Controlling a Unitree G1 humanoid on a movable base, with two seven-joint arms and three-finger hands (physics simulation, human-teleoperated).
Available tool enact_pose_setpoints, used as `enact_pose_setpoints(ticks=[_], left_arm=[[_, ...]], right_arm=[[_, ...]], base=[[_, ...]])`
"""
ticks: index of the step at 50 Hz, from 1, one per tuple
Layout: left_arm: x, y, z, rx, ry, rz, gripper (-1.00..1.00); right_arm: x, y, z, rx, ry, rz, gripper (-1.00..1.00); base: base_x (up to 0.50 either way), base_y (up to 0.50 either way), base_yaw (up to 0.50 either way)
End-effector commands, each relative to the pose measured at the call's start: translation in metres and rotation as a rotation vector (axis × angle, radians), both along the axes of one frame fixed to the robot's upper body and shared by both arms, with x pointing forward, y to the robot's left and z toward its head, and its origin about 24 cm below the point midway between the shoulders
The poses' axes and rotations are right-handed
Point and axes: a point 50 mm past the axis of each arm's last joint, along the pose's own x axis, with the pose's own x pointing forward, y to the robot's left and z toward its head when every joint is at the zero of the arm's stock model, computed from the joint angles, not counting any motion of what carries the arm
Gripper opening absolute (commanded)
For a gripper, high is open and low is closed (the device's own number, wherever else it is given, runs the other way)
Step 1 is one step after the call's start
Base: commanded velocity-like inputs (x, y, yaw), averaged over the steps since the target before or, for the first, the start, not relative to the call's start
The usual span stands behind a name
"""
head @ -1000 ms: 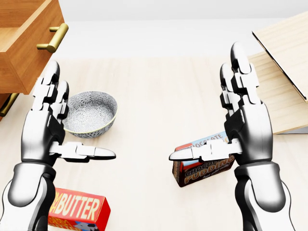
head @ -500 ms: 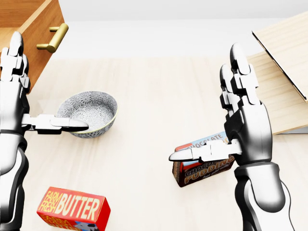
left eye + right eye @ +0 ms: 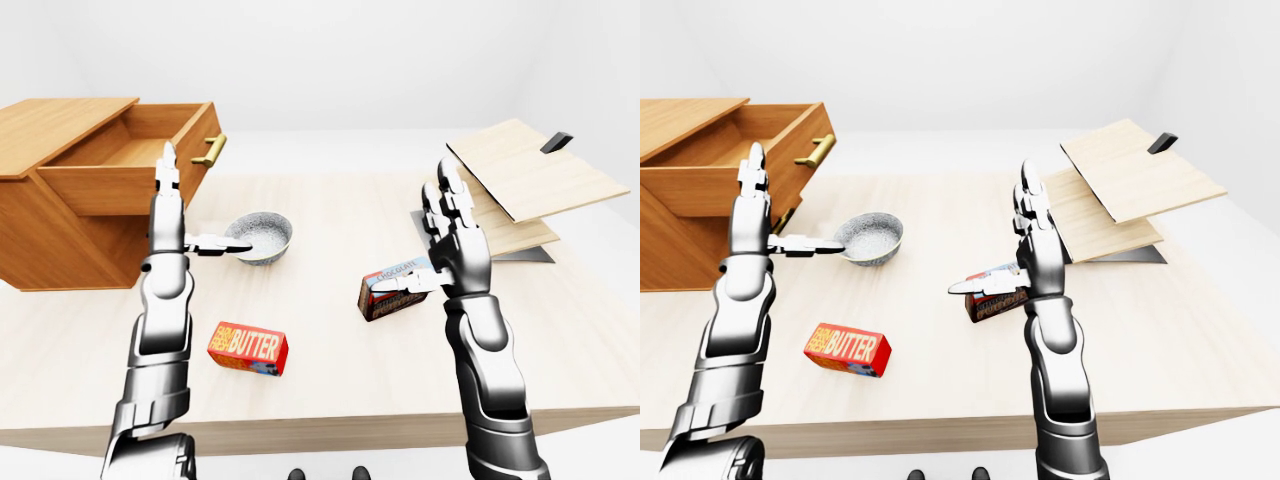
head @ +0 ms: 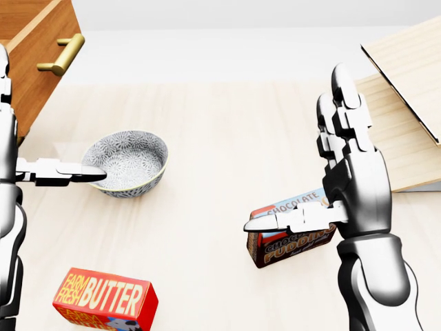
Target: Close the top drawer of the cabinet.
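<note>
The top drawer [image 3: 130, 165] stands pulled out of the cabinet [image 3: 60, 225] at the left-eye view's left. The left hand [image 3: 170, 215] is raised just beside the drawer front, fingers spread, holding nothing. The right hand [image 3: 450, 250] hangs open and empty over the counter [image 3: 330, 330], well apart.

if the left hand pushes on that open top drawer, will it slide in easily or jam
The top drawer looks rigid wood and empty, so probably light. A push at one corner might skew it; its brass handle sits mid-front, a safer spot. The left hand is open, nearby.
</note>
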Motion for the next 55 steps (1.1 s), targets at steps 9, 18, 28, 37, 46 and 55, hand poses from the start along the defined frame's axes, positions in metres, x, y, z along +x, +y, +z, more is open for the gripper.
enact_pose_setpoints(ticks=[9,18,28,37,46,55], left_arm=[[0.008,0.022,-0.01,0.14,0.08,0.132,1.0],[0.015,0.029,-0.011,0.211,0.12,0.177,1.0],[0.024,0.04,-0.015,0.297,0.18,0.242,1.0],[0.03,0.05,-0.013,0.332,0.212,0.283,1.0],[0.035,0.064,-0.012,0.369,0.253,0.336,1.0],[0.039,0.077,-0.012,0.413,0.306,0.391,1.0]], right_arm=[[0.002,0.0,-0.002,0.0,0.008,-0.002,1.0],[0.001,-0.001,-0.005,-0.001,0.023,-0.003,1.0],[0.001,-0.002,-0.005,-0.002,0.024,-0.004,1.0],[0.003,-0.002,-0.005,-0.002,0.026,-0.005,1.0],[0.004,-0.001,-0.006,-0.003,0.028,-0.004,1.0],[0.004,-0.002,-0.007,-0.003,0.035,-0.004,1.0]], base=[[0.0,0.0,0.0],[0.0,0.0,0.0],[0.0,0.0,0.0],[0.0,0.0,0.0],[0.0,0.0,0.0],[0.0,0.0,0.0]])
